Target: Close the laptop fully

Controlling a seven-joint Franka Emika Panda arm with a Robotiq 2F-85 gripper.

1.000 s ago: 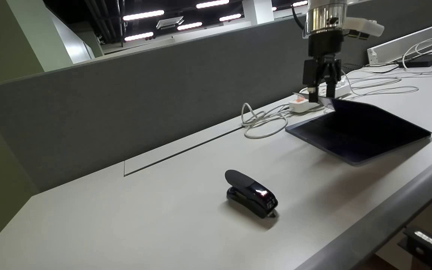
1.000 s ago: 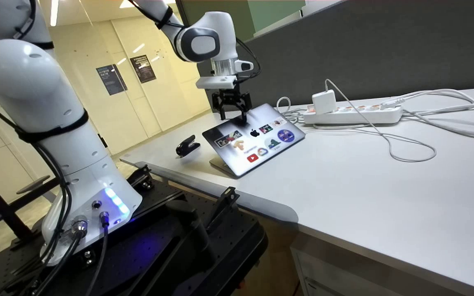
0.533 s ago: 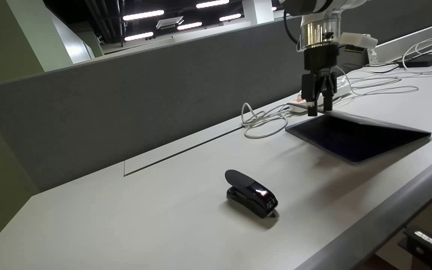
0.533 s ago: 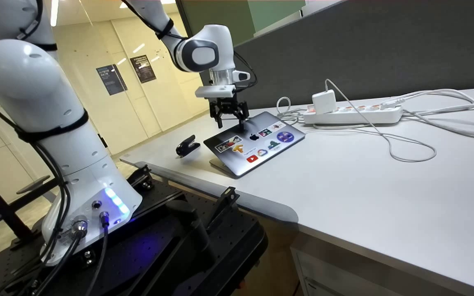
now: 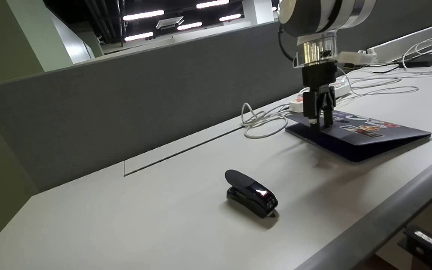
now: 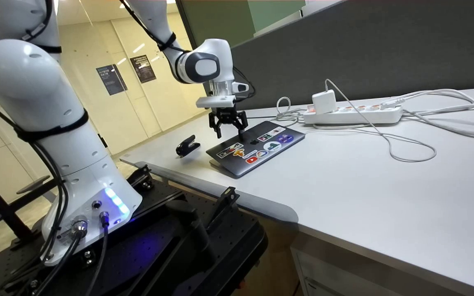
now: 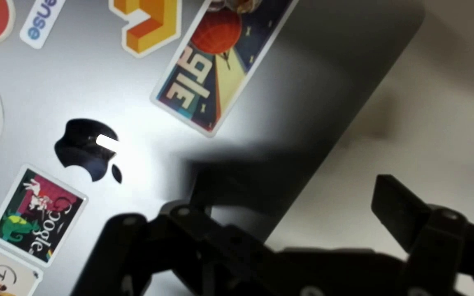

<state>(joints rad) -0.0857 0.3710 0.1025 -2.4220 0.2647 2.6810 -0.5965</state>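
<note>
The laptop stands nearly shut, its dark-grey stickered lid tilted above the base with a narrow wedge gap at the free edge; it shows in both exterior views. The dark base shows under the lid. My gripper points down at the lid's free edge in both exterior views. It is open with nothing between its fingers. One finger is over the lid near its edge and appears to touch it; the other is beyond the edge, over the desk. The wrist view shows the lid and the spread fingers.
A black stapler-like object lies on the white desk beyond the laptop's free edge. A white power strip with a charger and loose cables lies behind the laptop. A grey partition lines the desk's back.
My gripper has moved down, and the lid has tilted down with it, from about half open to nearly shut. The stickers now show in both exterior views. The base has hardly moved.
</note>
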